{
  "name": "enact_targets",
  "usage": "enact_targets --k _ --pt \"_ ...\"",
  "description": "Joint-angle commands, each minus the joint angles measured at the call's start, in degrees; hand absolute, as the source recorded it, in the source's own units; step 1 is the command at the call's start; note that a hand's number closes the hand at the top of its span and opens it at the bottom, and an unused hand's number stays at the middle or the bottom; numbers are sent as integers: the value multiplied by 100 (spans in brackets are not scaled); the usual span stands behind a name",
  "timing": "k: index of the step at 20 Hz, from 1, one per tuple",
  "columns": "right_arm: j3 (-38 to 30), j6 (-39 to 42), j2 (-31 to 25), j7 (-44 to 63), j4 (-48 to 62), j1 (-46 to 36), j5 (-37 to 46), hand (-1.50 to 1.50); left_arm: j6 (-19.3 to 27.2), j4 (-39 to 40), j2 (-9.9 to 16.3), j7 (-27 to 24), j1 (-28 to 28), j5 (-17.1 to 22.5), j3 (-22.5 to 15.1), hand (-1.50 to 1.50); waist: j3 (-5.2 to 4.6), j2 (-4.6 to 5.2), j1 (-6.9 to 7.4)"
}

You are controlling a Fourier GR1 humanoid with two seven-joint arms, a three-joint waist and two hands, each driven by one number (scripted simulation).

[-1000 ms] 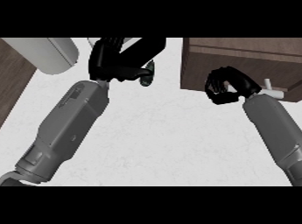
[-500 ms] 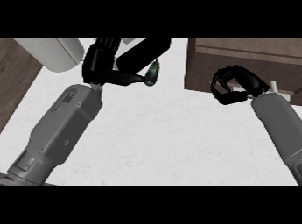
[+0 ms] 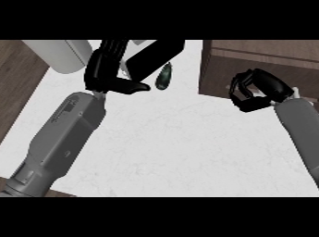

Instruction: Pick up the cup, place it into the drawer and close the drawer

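- Far left: a pale grey rounded thing (image 3: 59,54) sits at the table's (image 3: 168,143) far-left corner, partly cut off by the view's top. Can't tell what it is, and it doesn't look like part of the job.
- Left hand (image 3: 106,74): it's out over the far side of the table, fingers (image 3: 101,62) pointing away from the robot and hanging fairly straight, thumb (image 3: 131,86) stuck out to the right. Nothing is in it as far as I can see, so I'd call it relaxed and spread, not wrapped round anything.
- Just past those fingers there's a dark flat box-like shape (image 3: 151,55). Honestly can't say what that one is.
- The cup (image 3: 164,77): small, dark greenish, standing free on the white table right of the left thumb tip, with a small gap between them. It reads as a narrow shape with its long axis running near-to-far, tipped a bit to the right at the far end.
- This is the bit that matters: the cup is to the right of the left hand and much closer to it than to the other one, so I'd guess the left hand has to slide right and close on it.
- Right side: the drawer (image 3: 271,65) is the brown wooden block at far right. Whether it's pulled out I can't tell from here.
- Right hand (image 3: 257,90): fingers curled in, holding nothing I can make out, sitting in front of the drawer, well away from the cup.
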Motion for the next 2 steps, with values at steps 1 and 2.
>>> enact_targets --k 1,2 --pt "-504 -764 -589 465 178 -987 47 150 -86 -94 -31 35 43 20 -38 -150 -94 62 206" --pt "-523 -658 -706 434 133 -988 19 150 -117 -92 76 64 57 36 2 -150 -97 44 199"
